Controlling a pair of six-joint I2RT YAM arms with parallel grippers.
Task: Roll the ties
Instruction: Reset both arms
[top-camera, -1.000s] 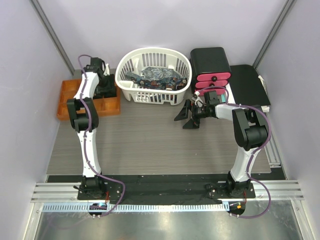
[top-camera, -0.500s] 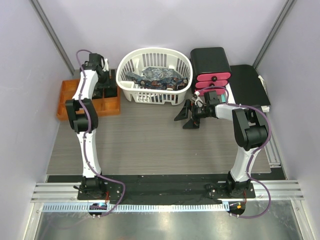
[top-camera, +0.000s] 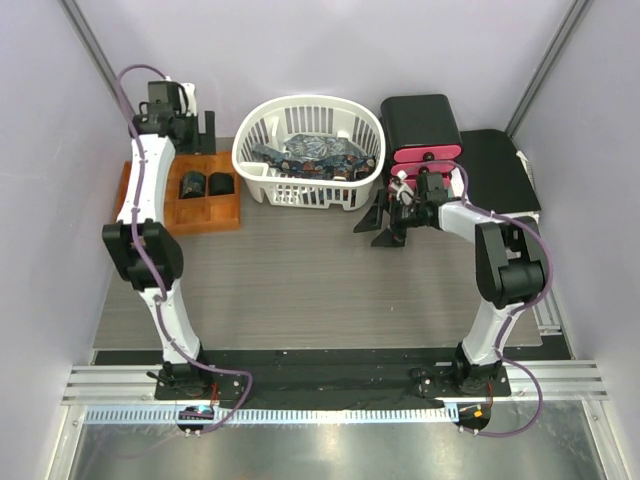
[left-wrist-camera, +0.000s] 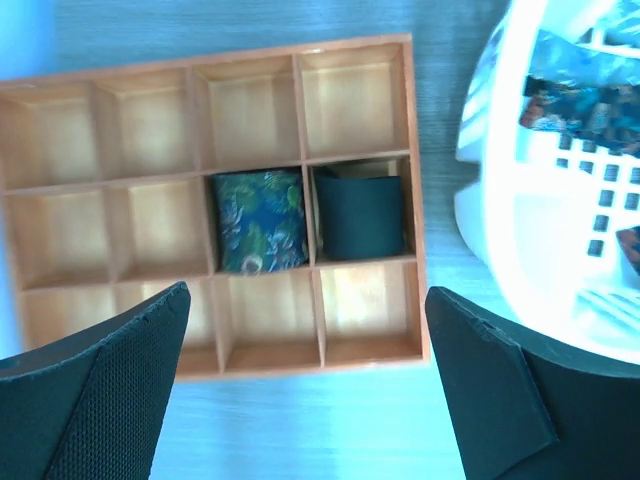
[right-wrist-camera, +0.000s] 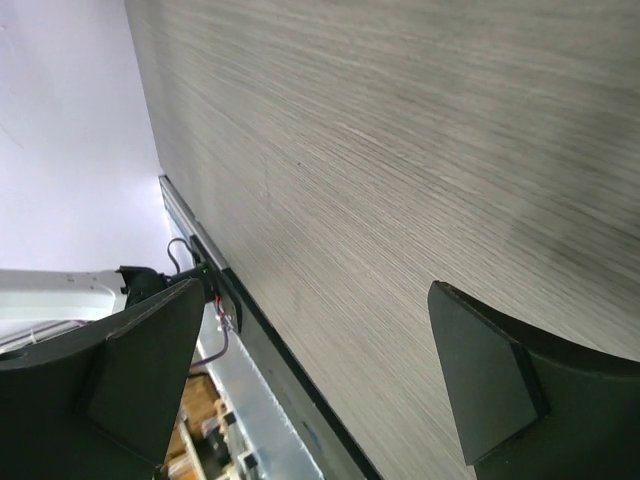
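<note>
Lifted back off the orange tray (left-wrist-camera: 150, 120) in the last second, with the left tool (left-wrist-camera: 307, 295) spread wide and empty, baring two finished rolls in adjoining compartments: a patterned tie (left-wrist-camera: 260, 220) and a black tie (left-wrist-camera: 360, 215). More ties (top-camera: 315, 152) left to roll, heaped in the white basket (top-camera: 300, 192), too tangled to count. Over the worktop (top-camera: 300, 280), with the right tool (right-wrist-camera: 317, 290) equally wide and empty.
</note>
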